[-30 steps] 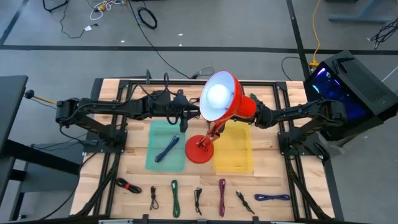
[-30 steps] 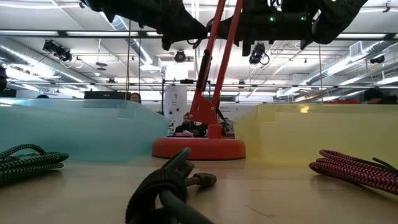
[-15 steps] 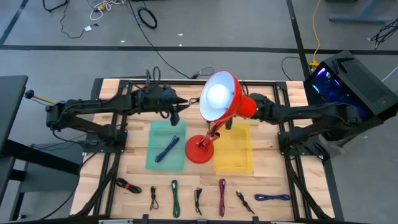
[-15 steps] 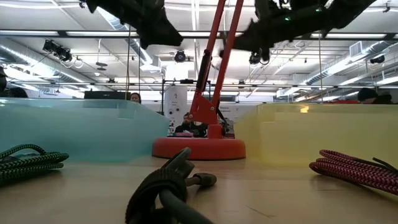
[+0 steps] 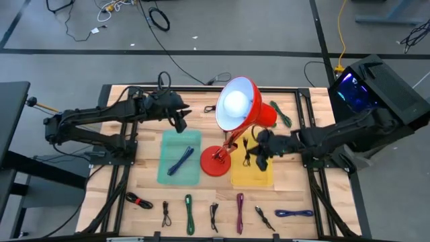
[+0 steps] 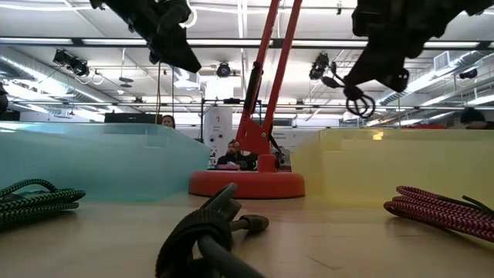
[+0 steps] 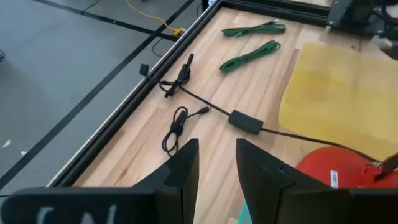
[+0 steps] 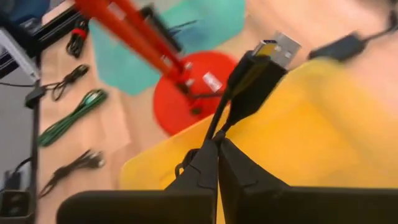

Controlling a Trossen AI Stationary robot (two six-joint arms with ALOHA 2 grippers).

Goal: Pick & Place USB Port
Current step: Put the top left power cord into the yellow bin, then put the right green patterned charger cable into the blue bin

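Observation:
My right gripper (image 5: 258,152) hangs over the far left part of the yellow tray (image 5: 254,173), shut on a black USB cable (image 5: 248,153). In the right wrist view its silver plug (image 8: 281,47) shows past the fingertips. My left gripper (image 5: 180,122) is open and holds nothing, above the far edge of the teal tray (image 5: 168,171), high at the top of the low view (image 6: 174,48). A blue cable (image 5: 180,161) lies flat in the teal tray. My right gripper (image 8: 217,142) pinches the black USB cable between its two fingers, on the cord (image 8: 222,124) just behind the black plug body. The plug end stands out beyond the fingertips. The cable is lifted clear, and a small loop (image 6: 355,99) hangs below the gripper over the yellow tray.
A red desk lamp (image 5: 236,107) stands between the trays on its round base (image 5: 216,163). A row of several cables (image 5: 189,214) lies along the near edge. More green (image 7: 250,56) and black cables (image 7: 177,121) lie at the far side behind the lamp.
My right gripper has swung from behind the lamp head toward the near edge and come down over the yellow tray, carrying the black cable. My left gripper has drawn back toward the table's left, off the middle of the teal tray's far edge.

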